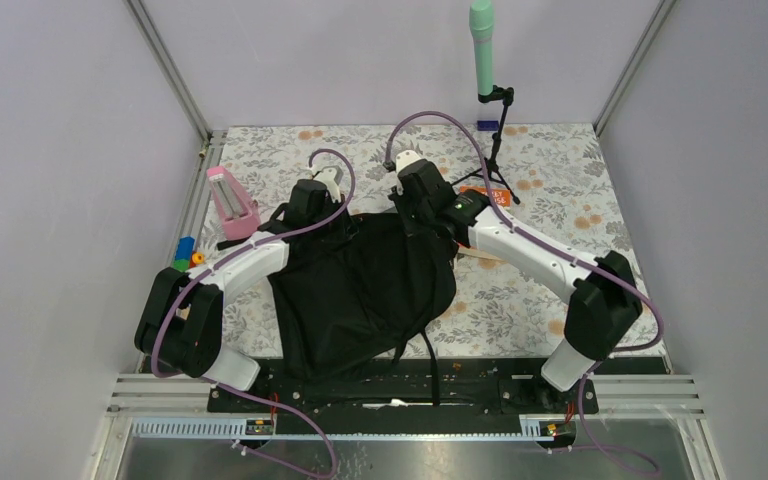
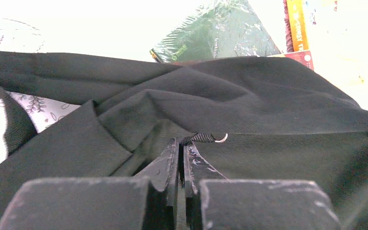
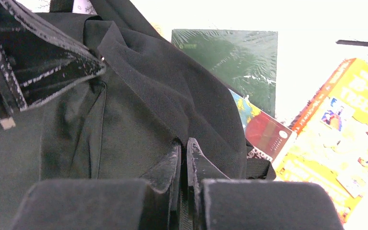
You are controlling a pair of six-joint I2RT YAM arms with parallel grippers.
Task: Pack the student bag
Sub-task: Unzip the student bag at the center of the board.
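Left gripper (image 2: 179, 143) has its fingers pressed together on a fold of the backpack (image 1: 360, 290), just beside a small webbing tab with a metal ring (image 2: 221, 138). Right gripper (image 3: 183, 146) is likewise closed, pinching the backpack's cloth along its far edge. The backpack is held up by its far edge over the middle of the table (image 1: 560, 170), its straps trailing toward the arm bases. Beyond the backpack's far edge lie a green book (image 3: 230, 62) and an orange book (image 3: 345, 139). The backpack looks soft, limp and light. It will probably sag wherever it is lifted, so a seam, zipper edge or the webbing tab seems the firmest hold, with the two grips apart to spread the opening.
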